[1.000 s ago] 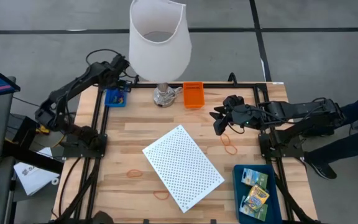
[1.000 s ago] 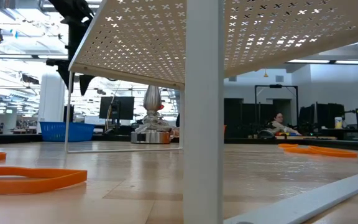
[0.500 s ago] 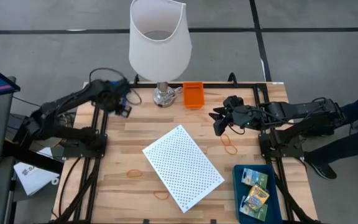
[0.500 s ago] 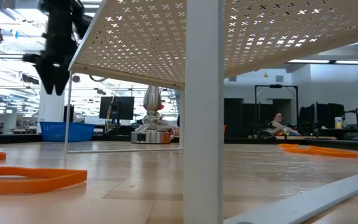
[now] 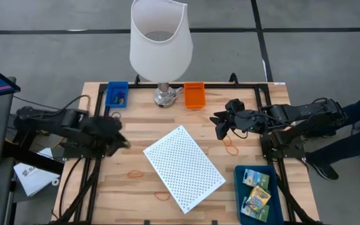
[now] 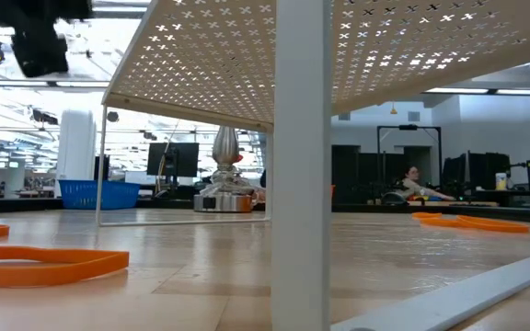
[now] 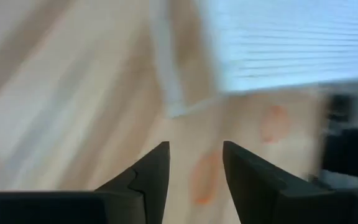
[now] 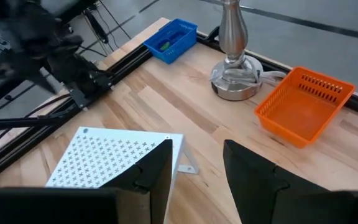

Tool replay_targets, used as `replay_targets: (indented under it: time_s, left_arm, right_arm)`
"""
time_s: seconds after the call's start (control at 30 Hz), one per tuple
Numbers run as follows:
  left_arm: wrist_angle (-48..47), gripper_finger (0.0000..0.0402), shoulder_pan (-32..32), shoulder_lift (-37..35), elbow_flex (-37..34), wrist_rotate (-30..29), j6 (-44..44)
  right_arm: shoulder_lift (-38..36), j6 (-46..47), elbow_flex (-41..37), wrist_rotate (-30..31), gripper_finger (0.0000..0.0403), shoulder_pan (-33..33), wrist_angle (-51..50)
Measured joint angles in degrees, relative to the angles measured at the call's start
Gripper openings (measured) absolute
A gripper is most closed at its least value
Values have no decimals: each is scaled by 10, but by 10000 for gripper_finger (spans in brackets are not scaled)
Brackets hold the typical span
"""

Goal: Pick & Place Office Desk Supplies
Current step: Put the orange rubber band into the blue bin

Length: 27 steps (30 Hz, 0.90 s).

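Plainly the orange rubber bands point(image 5: 231, 149) lying flat on the counter point(image 5: 136, 125) just below the right gripper point(image 5: 220, 125), its empty jaws parted, are light, floppy and best pinched across one strand.

Two dark, jointed arms with black cables, each tool point(image 8: 194, 171) with two matte black fingers.

The left claw point(image 5: 119, 139) is smeared by motion over the tabletop's point(image 5: 130, 156) left edge, and its wrist view is all blur. The lamp shade point(image 5: 160, 39) hides part of the lamp base point(image 5: 164, 95). What lies in the blue basket point(image 5: 117, 94) is too small to tell.
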Motion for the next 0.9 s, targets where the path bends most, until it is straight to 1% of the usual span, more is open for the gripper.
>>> replay_targets:
  time_s: [0.03,0.1,0.2,0.27,0.33,0.37,0.43,0.53,0.63,0.73,0.9]
  left_arm:
    - [28,145,-24,-17,-8,-6,-1]
    - [116,145,-59,-38,-29,-20,9]
    - [277,145,-67,-32,-72,-53,61]
    - [376,145,-48,-16,-97,-87,111]
    - [459,146,-12,-7,-111,-102,159]
    - [502,146,11,-4,-115,-95,179]
    - [550,146,62,2,-121,-51,210]
    - [555,146,126,3,-122,30,223]
    - [556,144,158,-9,-122,92,229]
    - [551,143,172,-18,-122,110,249]
    - [495,145,188,-19,-122,130,255]
  right_arm:
    - [0,0,0,0,140,1,2]
    - [0,3,0,0,140,4,3]
    - [0,6,0,-2,140,4,8]
    - [0,6,0,-2,140,4,15]
    - [0,6,0,-2,140,3,26]
    - [0,5,0,-2,140,3,31]
    - [0,6,0,-2,140,3,34]
    - [5,5,0,-2,140,3,41]
    - [5,6,0,-2,140,7,54]
    - [9,6,0,-2,140,17,64]
    - [17,30,0,-2,140,38,59]
